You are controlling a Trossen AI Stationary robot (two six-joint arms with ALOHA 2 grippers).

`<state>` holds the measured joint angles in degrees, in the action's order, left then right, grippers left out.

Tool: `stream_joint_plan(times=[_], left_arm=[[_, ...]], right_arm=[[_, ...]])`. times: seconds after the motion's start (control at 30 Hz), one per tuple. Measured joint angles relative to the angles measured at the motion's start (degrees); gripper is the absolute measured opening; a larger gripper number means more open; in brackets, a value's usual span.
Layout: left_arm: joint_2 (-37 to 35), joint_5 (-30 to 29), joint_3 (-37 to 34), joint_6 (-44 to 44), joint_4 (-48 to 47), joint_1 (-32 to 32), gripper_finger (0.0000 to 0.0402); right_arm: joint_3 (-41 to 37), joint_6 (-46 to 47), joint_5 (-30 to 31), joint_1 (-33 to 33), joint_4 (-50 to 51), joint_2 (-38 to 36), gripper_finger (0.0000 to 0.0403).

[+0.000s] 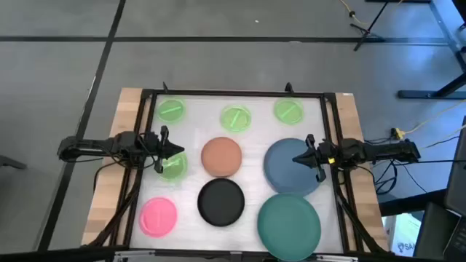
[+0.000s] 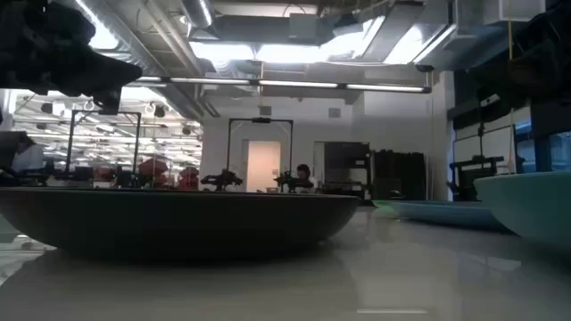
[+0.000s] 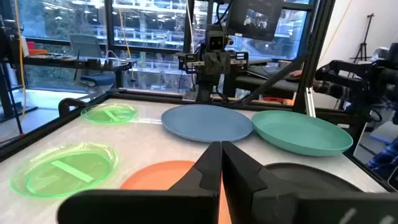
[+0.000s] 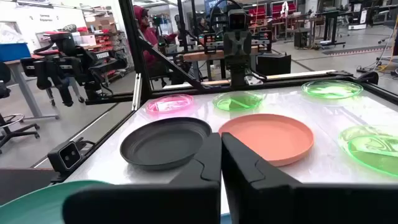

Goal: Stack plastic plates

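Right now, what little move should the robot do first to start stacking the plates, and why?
Probably the left tool should open and dip to the small lime-green plate just beneath it. Both tools look shut and empty, nothing is stacked yet, and that plate is the nearest one. The right tool hovers over the slate-blue plate, a big one that seems better left as a base.

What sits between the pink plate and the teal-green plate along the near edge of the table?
The black plate lies between the pink plate and the teal-green plate, apart from both, as the high view shows.
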<state>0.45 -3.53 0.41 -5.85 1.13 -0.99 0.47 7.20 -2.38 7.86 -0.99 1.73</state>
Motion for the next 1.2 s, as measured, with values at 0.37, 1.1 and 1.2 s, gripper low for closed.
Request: stream_joint_plan(times=[0.37,1.1,1.2], left_arm=[[0.0,0.0,0.0,0.0,0.0,0.02,0.0005],[0.02,-0.5,0.02,2.07,0.11,0.0,0.0005],[0.02,-2.72,0.0,6.0,0.95,0.0,0.0005]], right_arm=[[0.0,-0.01,0.01,0.0,0.0,0.0,0.0003],[0.0,0.0,0.01,0.0,0.02,0.01,0.0003],[0.0,-0.02,0.01,0.0,0.02,-0.01,0.0003]])
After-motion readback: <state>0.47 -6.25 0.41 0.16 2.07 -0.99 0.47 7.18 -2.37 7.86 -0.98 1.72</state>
